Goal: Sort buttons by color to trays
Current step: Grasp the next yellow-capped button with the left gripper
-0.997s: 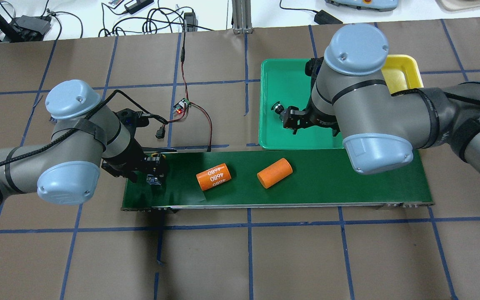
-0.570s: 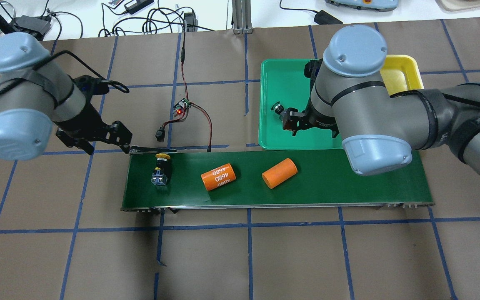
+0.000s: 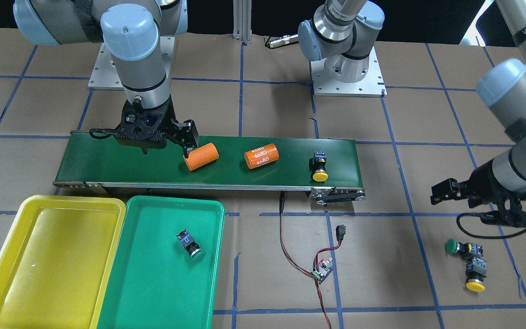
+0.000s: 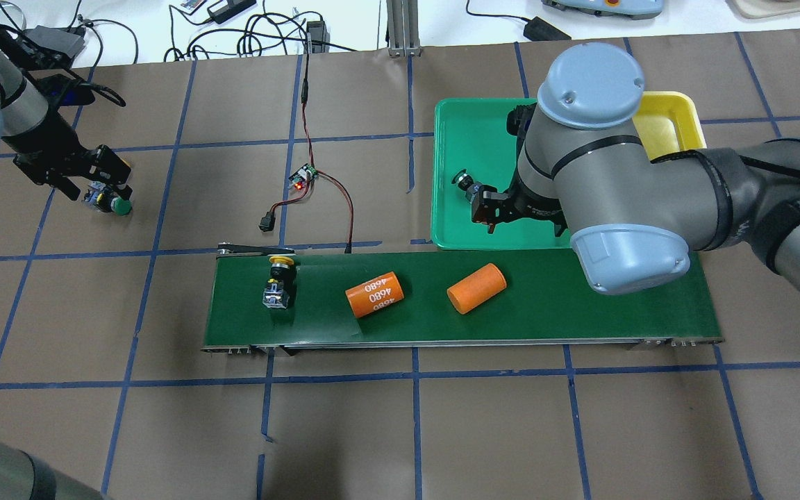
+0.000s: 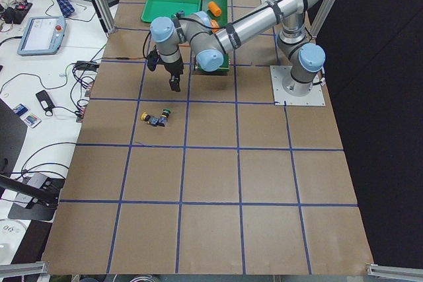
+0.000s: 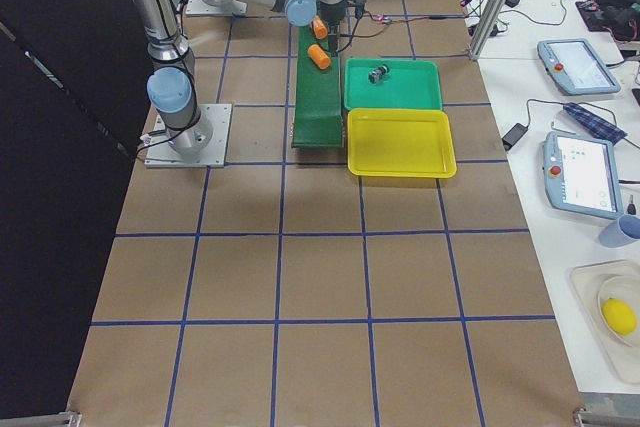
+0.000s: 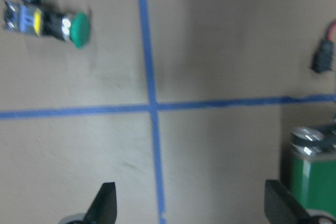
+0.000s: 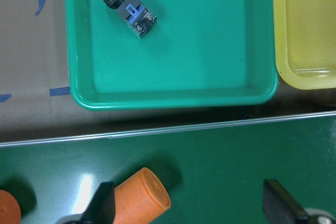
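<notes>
One yellow button [image 4: 277, 281] lies on the belt's left end, also in the front view [image 3: 320, 168]. A green button [image 4: 464, 180] lies in the green tray [image 4: 469, 132], also in the right wrist view [image 8: 126, 6]. A second green button [image 3: 457, 247] and a second yellow button [image 3: 475, 276] lie on the table. My left gripper [image 4: 112, 177] hovers open and empty beside them; its wrist view shows the green button [image 7: 52, 22]. My right gripper [image 8: 189, 211] is open and empty over the belt. The yellow tray [image 3: 62, 256] holds nothing.
Two orange cylinders [image 4: 476, 288] [image 4: 373, 294] lie on the dark-green conveyor belt [image 4: 580, 305]; one is just below my right gripper [image 3: 189, 141]. A small circuit board with red and black wires [image 4: 303, 177] lies behind the belt.
My left gripper let go of the yellow button on the belt and swung far left to the two buttons on the table. The cylinders and button drifted right along the belt. The right gripper barely moved.
</notes>
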`<state>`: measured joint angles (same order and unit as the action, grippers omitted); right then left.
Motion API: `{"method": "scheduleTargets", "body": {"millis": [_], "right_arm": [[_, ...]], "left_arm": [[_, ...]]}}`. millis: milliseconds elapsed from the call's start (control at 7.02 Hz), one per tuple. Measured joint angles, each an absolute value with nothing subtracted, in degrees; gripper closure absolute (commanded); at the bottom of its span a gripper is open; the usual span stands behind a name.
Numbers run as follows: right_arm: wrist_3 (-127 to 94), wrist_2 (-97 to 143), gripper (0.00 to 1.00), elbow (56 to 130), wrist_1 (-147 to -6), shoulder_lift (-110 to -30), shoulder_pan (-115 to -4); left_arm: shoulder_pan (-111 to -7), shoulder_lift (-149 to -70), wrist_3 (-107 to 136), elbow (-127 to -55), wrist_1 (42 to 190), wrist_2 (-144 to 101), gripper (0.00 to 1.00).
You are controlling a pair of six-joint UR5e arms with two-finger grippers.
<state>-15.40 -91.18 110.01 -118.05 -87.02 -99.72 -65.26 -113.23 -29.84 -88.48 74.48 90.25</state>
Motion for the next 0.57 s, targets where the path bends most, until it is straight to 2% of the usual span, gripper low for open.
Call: {"method": "scheduleTargets", "body": {"millis": [285, 570], "right_arm": [[-15.46, -91.23, 0.00, 109.82, -116.34, -87.37, -99.53], [-15.47, -91.29, 0.00, 109.89, -116.01, -87.54, -99.62]], "left_arm": [[-63.56, -121.36, -35.14, -83.36, 71.10, 90.62, 0.00], [-62.31, -125.98, -37.40, -82.09, 68.87, 91.51, 0.00]]}}
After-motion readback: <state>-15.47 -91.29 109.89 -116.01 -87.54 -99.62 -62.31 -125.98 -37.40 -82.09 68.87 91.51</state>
